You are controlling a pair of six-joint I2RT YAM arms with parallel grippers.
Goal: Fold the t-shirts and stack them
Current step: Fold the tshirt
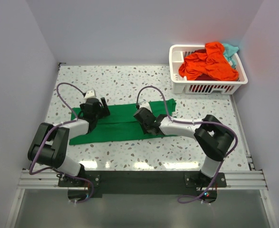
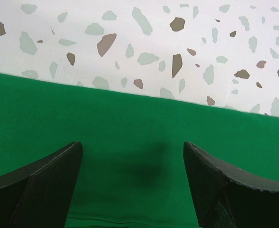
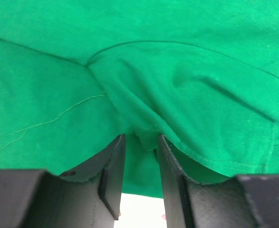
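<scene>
A bright green t-shirt [image 1: 120,124] lies partly folded into a long band across the middle of the table. My left gripper [image 1: 94,110] hovers over the shirt's far left edge, open wide, with flat green cloth [image 2: 129,118] between its fingers [image 2: 49,180] and nothing held. My right gripper [image 1: 143,118] is low over the shirt's middle. Its jaws stand narrow, a small gap still showing, around a raised fold of hem [image 3: 149,135]. An orange-red t-shirt [image 1: 208,64] and a teal one [image 1: 230,50] are heaped in the basket.
The white slotted basket [image 1: 177,47] stands at the table's back right corner. Speckled tabletop [image 1: 129,80] runs behind the green shirt, also seen in the left wrist view [image 2: 139,38]. Walls close in on the left, back and right.
</scene>
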